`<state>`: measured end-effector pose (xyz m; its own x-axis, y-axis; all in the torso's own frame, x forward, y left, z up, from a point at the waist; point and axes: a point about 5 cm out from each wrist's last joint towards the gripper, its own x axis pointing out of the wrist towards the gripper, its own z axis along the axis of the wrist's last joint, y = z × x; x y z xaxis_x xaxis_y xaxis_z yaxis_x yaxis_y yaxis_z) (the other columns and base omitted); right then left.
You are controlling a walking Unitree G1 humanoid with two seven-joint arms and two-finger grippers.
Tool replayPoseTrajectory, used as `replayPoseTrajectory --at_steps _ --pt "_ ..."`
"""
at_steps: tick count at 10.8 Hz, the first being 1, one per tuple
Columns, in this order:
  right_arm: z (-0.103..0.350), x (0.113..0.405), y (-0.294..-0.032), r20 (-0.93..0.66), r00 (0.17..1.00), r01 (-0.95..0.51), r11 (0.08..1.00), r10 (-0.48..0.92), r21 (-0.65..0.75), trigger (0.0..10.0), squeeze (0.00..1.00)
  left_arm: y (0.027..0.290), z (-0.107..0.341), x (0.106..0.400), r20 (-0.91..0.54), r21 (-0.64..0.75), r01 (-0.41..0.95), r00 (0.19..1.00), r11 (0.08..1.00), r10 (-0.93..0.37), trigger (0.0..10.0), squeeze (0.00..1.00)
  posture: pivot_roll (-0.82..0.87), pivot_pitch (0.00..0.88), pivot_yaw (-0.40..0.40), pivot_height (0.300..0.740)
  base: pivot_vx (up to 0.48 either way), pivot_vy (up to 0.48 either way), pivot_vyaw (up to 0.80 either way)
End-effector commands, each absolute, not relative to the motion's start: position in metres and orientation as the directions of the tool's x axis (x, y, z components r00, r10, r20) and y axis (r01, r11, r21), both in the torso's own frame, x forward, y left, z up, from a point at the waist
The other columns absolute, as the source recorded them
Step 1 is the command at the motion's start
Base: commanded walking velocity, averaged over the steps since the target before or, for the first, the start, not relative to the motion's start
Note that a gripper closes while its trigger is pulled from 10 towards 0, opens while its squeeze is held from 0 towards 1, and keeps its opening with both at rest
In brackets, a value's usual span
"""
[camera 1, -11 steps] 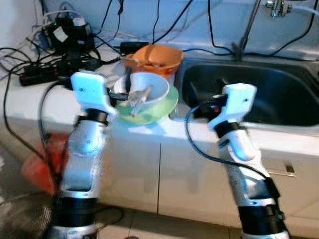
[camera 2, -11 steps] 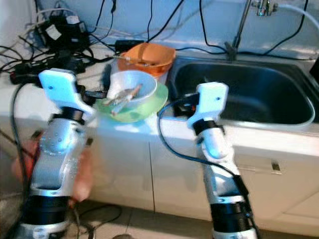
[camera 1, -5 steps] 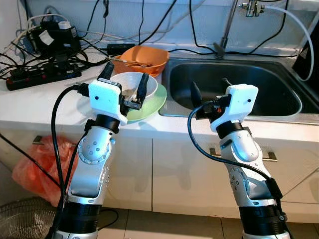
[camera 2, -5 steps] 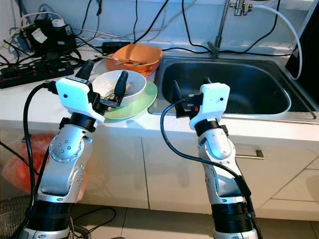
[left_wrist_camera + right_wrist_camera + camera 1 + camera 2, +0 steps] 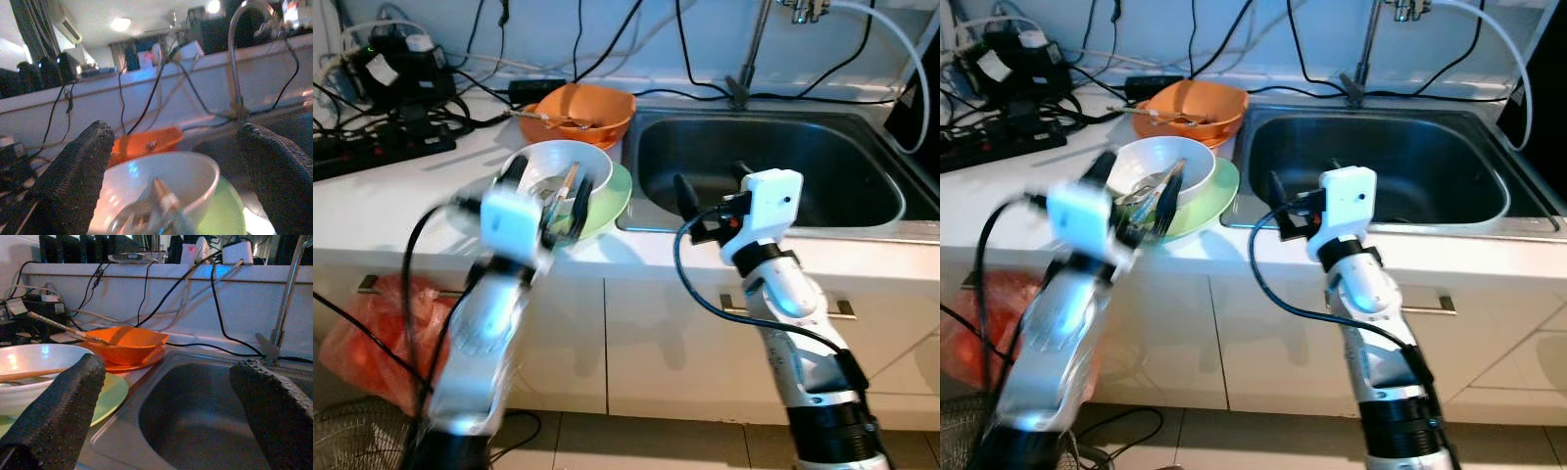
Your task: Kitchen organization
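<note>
left eye view: we see the left end effector (image 5: 546, 201), blurred, fingers spread wide and empty, at the white bowl (image 5: 558, 174) on the green plate (image 5: 607, 196) near the worktop (image 5: 391, 201) front edge, beside the sink (image 5: 773, 166). the orange bowl (image 5: 579, 103) sits behind.

left wrist view: utensils (image 5: 151, 208) lie in the bowl.

right wrist view: the right end effector (image 5: 161, 406), wide open and empty, faces the sink. we judge nothing sorted yet.

no readable text, labels, brand names or numbers on anything in these views
</note>
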<state>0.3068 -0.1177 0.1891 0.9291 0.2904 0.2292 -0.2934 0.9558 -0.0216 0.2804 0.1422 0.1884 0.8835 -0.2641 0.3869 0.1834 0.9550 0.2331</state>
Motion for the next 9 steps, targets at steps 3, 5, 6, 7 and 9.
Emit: replayPoseTrajectory --at_steps 3,5,6,7,9 --pt "0.185 0.308 -0.115 0.198 0.931 -0.31 0.951 0.307 -0.015 10.0 0.0 0.141 0.196 0.272 0.437 0.316 0.177 0.845 0.932 -0.309 10.0 0.0 0.06 0.0 0.0 0.74 0.0 0.0 0.0" --pt "0.185 0.307 -0.117 0.193 0.928 -0.32 0.947 0.317 -0.017 10.0 0.0 0.136 0.203 0.27 0.461 0.359 0.178 0.82 0.916 -0.34 10.0 0.0 0.05 0.0 -0.003 0.74 0.0 0.0 0.0" --pt "0.185 0.306 -0.117 0.177 0.921 -0.35 0.937 0.348 -0.022 10.0 0.0 0.131 0.209 0.268 0.474 0.373 0.198 0.799 0.907 -0.37 10.0 0.0 0.05 0.001 -0.004 0.74 0.0 0.0 0.0" --pt "0.182 0.305 -0.116 0.135 0.905 -0.402 0.915 0.403 -0.038 10.0 0.0 0.128 0.207 0.267 0.461 0.373 0.235 0.792 0.897 -0.399 10.0 0.0 0.05 0.002 -0.005 0.74 0.0 0.0 0.0" --pt "0.176 0.304 -0.117 0.098 0.894 -0.435 0.899 0.437 -0.047 10.0 0.0 0.133 0.196 0.259 0.418 0.393 0.266 0.801 0.88 -0.429 10.0 0.0 0.06 0.005 -0.009 0.74 0.0 0.0 0.0"
